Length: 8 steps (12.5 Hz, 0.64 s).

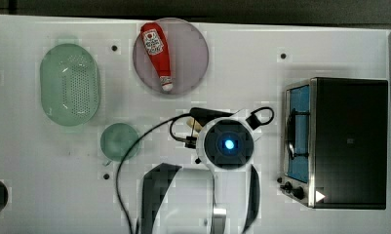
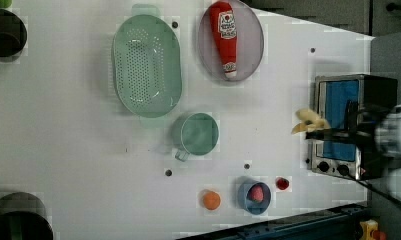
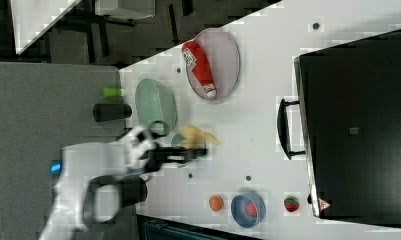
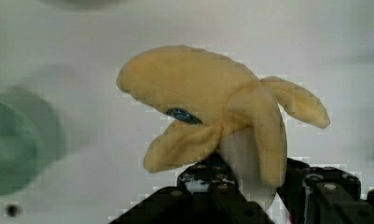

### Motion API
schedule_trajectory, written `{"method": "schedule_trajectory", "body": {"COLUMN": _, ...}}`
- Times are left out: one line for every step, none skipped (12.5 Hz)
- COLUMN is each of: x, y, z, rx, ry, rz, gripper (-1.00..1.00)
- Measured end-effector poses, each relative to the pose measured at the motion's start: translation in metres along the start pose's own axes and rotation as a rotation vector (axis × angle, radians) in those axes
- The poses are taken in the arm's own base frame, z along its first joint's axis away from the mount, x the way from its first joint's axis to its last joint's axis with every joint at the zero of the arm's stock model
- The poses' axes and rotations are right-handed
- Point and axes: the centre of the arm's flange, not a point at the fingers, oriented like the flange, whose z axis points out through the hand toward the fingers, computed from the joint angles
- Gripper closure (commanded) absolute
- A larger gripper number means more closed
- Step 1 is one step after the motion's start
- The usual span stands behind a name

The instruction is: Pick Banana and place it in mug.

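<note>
A yellow plush banana with peeled-back flaps hangs in the air, and my gripper is shut on its pale lower end. In the left view the banana sits at the tip of the gripper, in front of the toaster oven and well to the right of the mug. The mug is a small round teal cup standing upright on the white table, left of my arm in the top view. In the right view the banana hovers close beside the mug, which is partly hidden.
A pale-green perforated basket lies beyond the mug. A ketchup bottle rests on a grey plate. A toaster oven stands at the top view's right. An orange ball, a blue bowl and a strawberry sit near the table's edge.
</note>
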Motion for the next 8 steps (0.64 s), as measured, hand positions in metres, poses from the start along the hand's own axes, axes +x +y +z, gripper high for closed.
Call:
{"method": "schedule_trajectory", "body": {"x": 0.000, "y": -0.007, "z": -0.033, "rx": 0.006, "ry": 0.046, "rz": -0.003, "gripper": 0.37}}
{"method": "schedule_trajectory", "body": {"x": -0.001, "y": -0.018, "z": -0.061, "rx": 0.011, "ry": 0.073, "rz": 0.000, "gripper": 0.37}}
{"method": "schedule_trajectory", "body": {"x": -0.004, "y": -0.031, "z": -0.076, "rx": 0.029, "ry": 0.093, "rz": 0.013, "gripper": 0.37}}
{"method": "schedule_trajectory", "body": {"x": -0.009, "y": -0.048, "z": -0.080, "rx": 0.071, "ry": 0.085, "rz": 0.049, "gripper": 0.37}}
{"method": "schedule_trajectory", "body": {"x": -0.019, "y": -0.081, "z": -0.076, "rx": 0.140, "ry": 0.044, "rz": 0.096, "gripper": 0.37}}
{"method": "schedule_trajectory", "body": {"x": -0.026, "y": -0.110, "z": -0.071, "rx": 0.161, "ry": 0.022, "rz": 0.088, "gripper": 0.37}}
{"method": "schedule_trajectory", "body": {"x": -0.033, "y": -0.131, "z": -0.062, "rx": 0.127, "ry": 0.007, "rz": 0.099, "gripper": 0.37}}
{"method": "schedule_trajectory", "body": {"x": -0.042, "y": -0.159, "z": -0.048, "rx": 0.075, "ry": 0.002, "rz": 0.096, "gripper": 0.37}}
